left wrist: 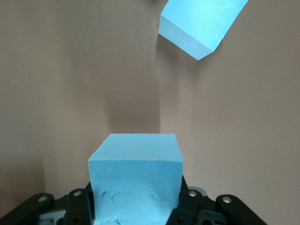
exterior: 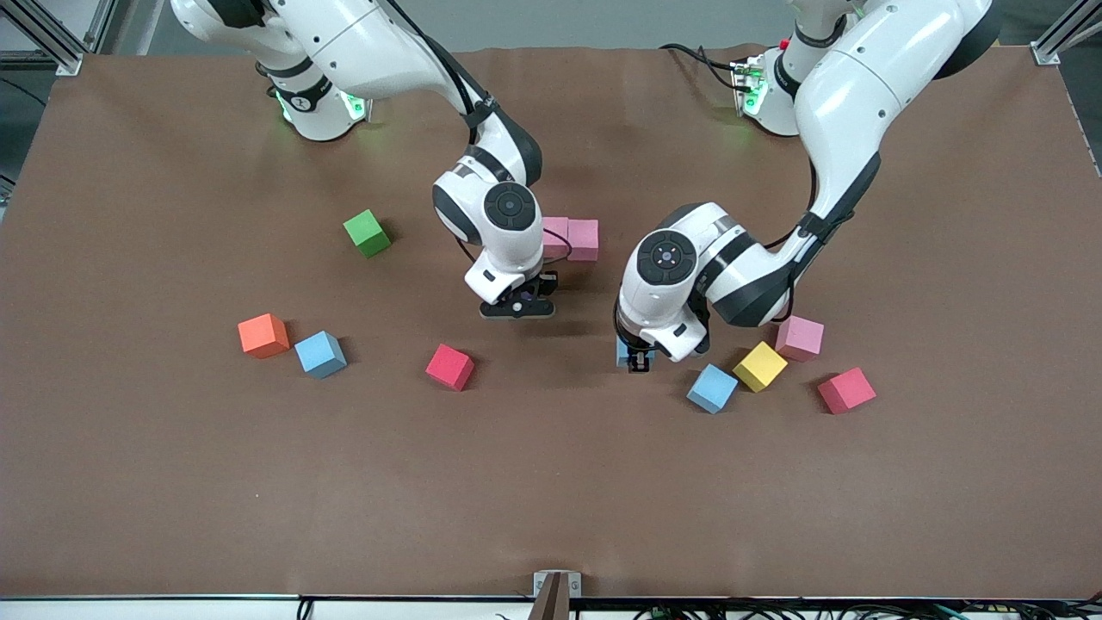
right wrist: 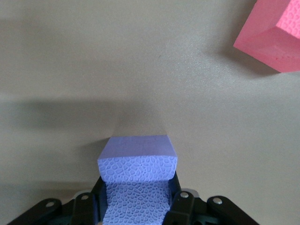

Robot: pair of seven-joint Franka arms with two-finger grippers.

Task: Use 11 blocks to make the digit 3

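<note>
My left gripper (exterior: pixel 638 360) is shut on a light blue block (left wrist: pixel 135 173), held low over the table's middle. Another light blue block (left wrist: pixel 201 26) lies just past it, the one (exterior: pixel 712 387) beside the yellow block (exterior: pixel 760 366). Over the table near two pink blocks (exterior: pixel 583 239), my right gripper (exterior: pixel 516 308) is shut on a purple block (right wrist: pixel 137 180). A red block (right wrist: pixel 274 35) shows nearby, lying loose on the table (exterior: pixel 449 367). A pink block (exterior: pixel 799 337) and a red block (exterior: pixel 846 389) lie toward the left arm's end. One more light blue block (exterior: pixel 320 354) lies toward the right arm's end.
An orange cube (exterior: pixel 263 335) sits beside the light blue block at the right arm's end. A green cube (exterior: pixel 367 232) lies farther from the camera than those two. The brown table (exterior: pixel 551 499) is bare along its near edge.
</note>
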